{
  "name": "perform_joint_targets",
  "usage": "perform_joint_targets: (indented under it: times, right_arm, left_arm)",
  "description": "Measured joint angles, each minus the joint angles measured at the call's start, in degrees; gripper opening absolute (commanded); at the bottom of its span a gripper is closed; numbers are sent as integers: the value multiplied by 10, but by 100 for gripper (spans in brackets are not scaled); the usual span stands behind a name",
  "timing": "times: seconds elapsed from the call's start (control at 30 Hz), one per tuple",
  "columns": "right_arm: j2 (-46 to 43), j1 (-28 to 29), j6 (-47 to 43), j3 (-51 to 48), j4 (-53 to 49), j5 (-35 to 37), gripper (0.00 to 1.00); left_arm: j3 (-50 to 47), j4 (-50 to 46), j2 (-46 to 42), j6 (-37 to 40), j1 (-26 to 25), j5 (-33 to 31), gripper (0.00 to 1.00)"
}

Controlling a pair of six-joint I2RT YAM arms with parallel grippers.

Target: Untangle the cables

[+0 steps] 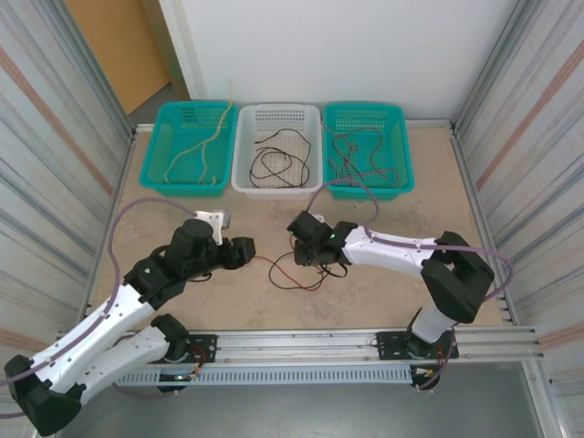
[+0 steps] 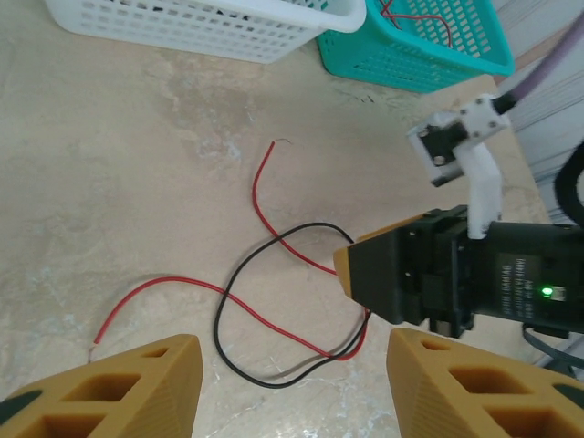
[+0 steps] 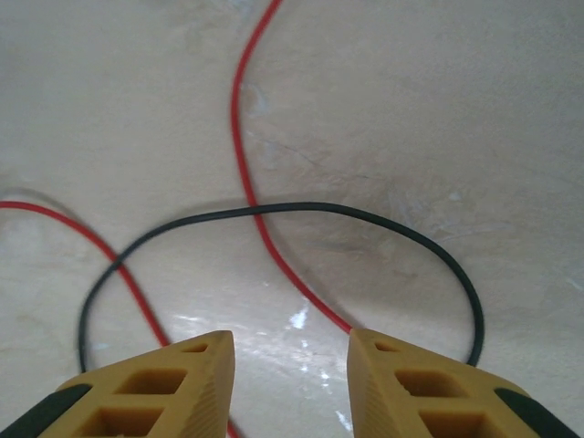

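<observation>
A red cable (image 2: 245,307) and a black cable (image 2: 268,385) lie crossed in loose loops on the table (image 1: 429,196) between the two arms, seen from above as one small tangle (image 1: 294,285). My left gripper (image 2: 287,392) hovers open to the left of the black loop, with nothing between its fingers. My right gripper (image 3: 287,365) is low over the same tangle, its jaws apart. The red cable (image 3: 239,137) runs under the black cable (image 3: 301,207) and passes out of sight beneath the right finger (image 3: 420,388). From above, the left gripper (image 1: 248,253) and right gripper (image 1: 313,260) face each other.
Three baskets stand along the back. A teal one (image 1: 164,146) holds tan cables, a white one (image 1: 245,151) holds black cables, and a teal one (image 1: 401,151) holds red and dark cables. Corrugated metal walls close both sides. A rail runs along the near edge.
</observation>
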Motion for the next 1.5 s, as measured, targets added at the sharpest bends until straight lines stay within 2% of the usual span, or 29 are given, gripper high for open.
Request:
perform_joint_targets:
  times: [0.27, 0.57, 0.93, 1.0, 1.23, 1.5]
  right_arm:
    - [4, 28, -7, 1, -68, 30, 42]
    - [43, 36, -3, 4, -104, 54, 31]
    - [56, 37, 7, 23, -139, 84, 7]
    - [45, 38, 7, 23, -145, 90, 0]
    - [-53, 49, -14, 37, -163, 122, 0]
    - [-179, 75, -92, 132, -156, 158, 0]
  left_arm:
    - [-4, 35, 18, -3, 1, 20, 52]
    - [-4, 52, 38, -3, 3, 21, 51]
    - [1, 47, 38, 0, 3, 21, 51]
    - [3, 47, 39, 0, 3, 21, 51]
    - [22, 47, 68, 4, 3, 27, 63]
    - [49, 57, 78, 23, 3, 35, 78]
